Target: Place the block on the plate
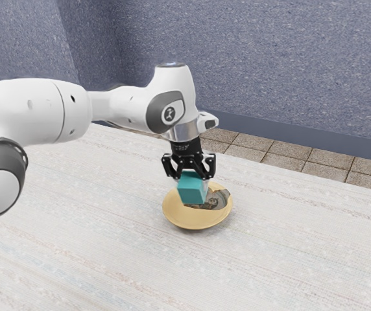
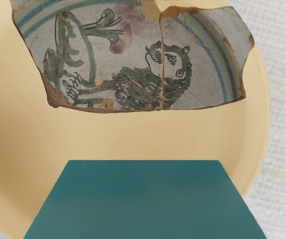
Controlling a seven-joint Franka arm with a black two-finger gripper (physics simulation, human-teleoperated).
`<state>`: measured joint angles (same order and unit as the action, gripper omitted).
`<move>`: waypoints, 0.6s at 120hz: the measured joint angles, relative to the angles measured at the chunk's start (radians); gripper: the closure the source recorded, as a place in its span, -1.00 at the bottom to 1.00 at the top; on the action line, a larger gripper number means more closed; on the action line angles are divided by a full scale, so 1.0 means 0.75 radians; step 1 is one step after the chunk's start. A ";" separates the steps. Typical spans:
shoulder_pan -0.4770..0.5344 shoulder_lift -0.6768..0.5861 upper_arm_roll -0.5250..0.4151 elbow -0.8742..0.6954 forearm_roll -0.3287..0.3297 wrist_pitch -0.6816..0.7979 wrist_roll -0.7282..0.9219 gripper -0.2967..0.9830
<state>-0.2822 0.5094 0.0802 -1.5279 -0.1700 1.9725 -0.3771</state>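
Background: speckled blue-grey wall [image 1: 270, 65]
Surface: pale, streaked worktop [image 1: 95, 227]
Grip: black two-fingered claw [image 1: 192, 175] pinching the teal, straight-edged block [image 1: 192, 189]
Block position: over the round yellow plate [image 1: 174, 213]
Plate decoration: painted animal [image 2: 152, 79]

Layout, exterior view: plate [image 1: 195, 223] on table [image 1: 75, 259]; block [image 1: 191, 188] in my gripper [image 1: 192, 181], over the plate; block-to-plate contact unclear to me. Floor [image 1: 289, 150] beyond the table's far edge, wall [image 1: 257, 65] behind that. My arm [image 1: 75, 113] enters from the exterior view's left.
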 joint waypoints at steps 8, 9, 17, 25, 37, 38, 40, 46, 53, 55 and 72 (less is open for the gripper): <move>0.000 0.032 -0.001 0.013 0.005 0.001 -0.003 -0.08; 0.000 0.035 -0.001 0.013 0.006 0.001 -0.003 -0.08; 0.000 0.056 -0.001 0.017 0.008 0.003 -0.005 -0.08; 0.000 0.066 -0.001 0.019 0.010 0.006 -0.008 -0.08; 0.000 0.077 0.000 0.019 0.011 0.013 -0.011 -0.08; 0.000 0.078 0.000 0.019 0.011 0.014 -0.011 -0.08; 0.000 0.079 0.000 0.021 0.012 0.014 -0.011 -0.08; 0.000 0.082 0.001 0.034 0.012 0.015 -0.012 -0.08; 0.000 0.087 0.001 0.050 0.012 0.015 -0.014 -0.08; 0.000 0.088 0.001 0.054 0.012 0.015 -0.014 -0.08; 0.000 0.094 0.001 0.060 0.012 0.018 -0.017 -0.12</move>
<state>-0.2822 0.5796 0.0812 -1.4826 -0.1612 1.9863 -0.3897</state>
